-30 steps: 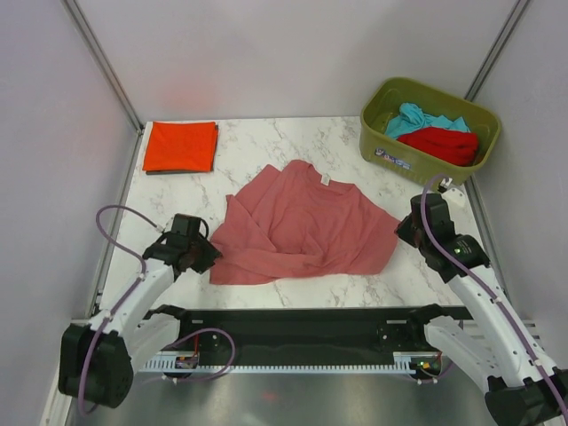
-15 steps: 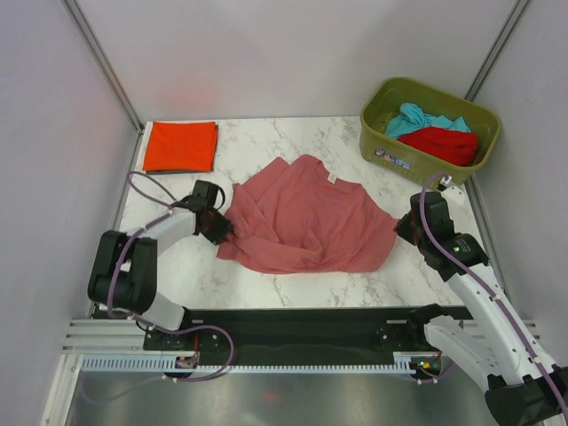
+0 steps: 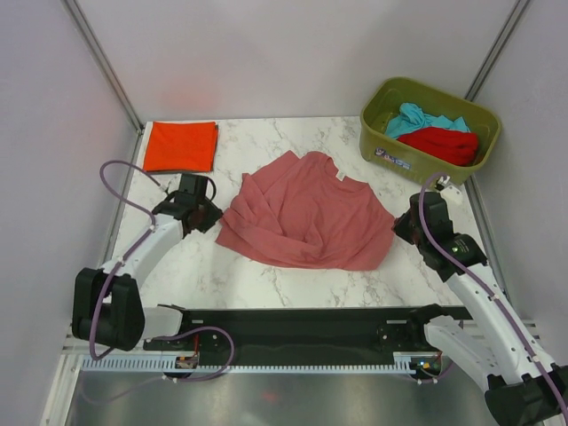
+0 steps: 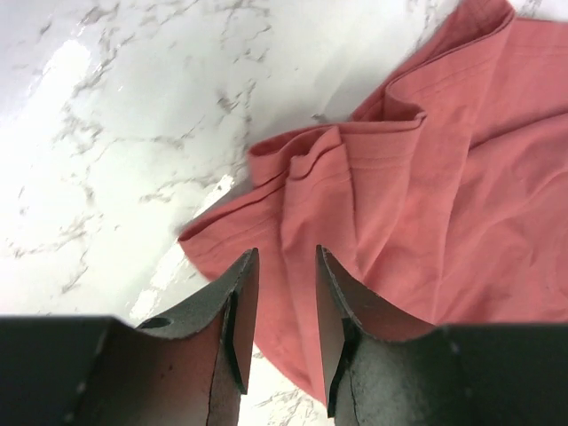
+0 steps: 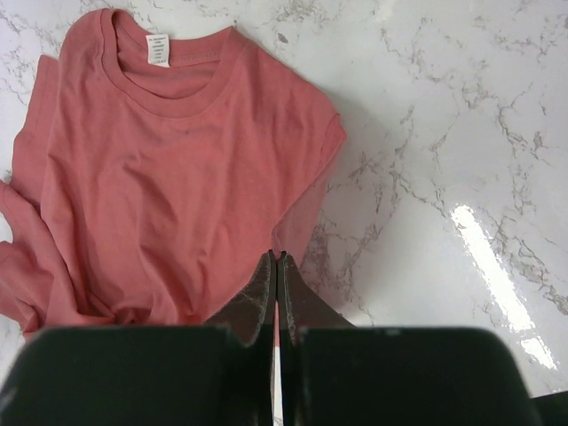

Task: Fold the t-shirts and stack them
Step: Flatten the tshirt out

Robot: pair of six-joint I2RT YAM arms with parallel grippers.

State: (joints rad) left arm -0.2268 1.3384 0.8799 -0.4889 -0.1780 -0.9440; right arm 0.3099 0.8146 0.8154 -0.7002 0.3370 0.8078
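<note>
Marble tabletop (image 3: 266,142), shut in by grey walls (image 3: 266,53), carries all that we see. Our pink shirt (image 3: 306,213) lies crumpled at mid-frame in the overhead view, collar toward the top. The orange shirt (image 3: 180,145) sits folded at upper left, well apart from it. The bin (image 3: 399,158) at upper right holds a teal shirt (image 3: 413,117) and a red shirt (image 3: 439,144).

The left fingers (image 3: 206,217) sit at the pink shirt's left edge. Their wrist view shows them parted by a narrow gap, with bunched folds lying under the gap. The right fingers (image 3: 404,229) are at the shirt's right edge. Their wrist view shows them pressed together on a sliver of pink cloth, and shows the white neck label (image 5: 158,50) clearly.

We see bare marble between the two shirts and below the pink one in the overhead view.
</note>
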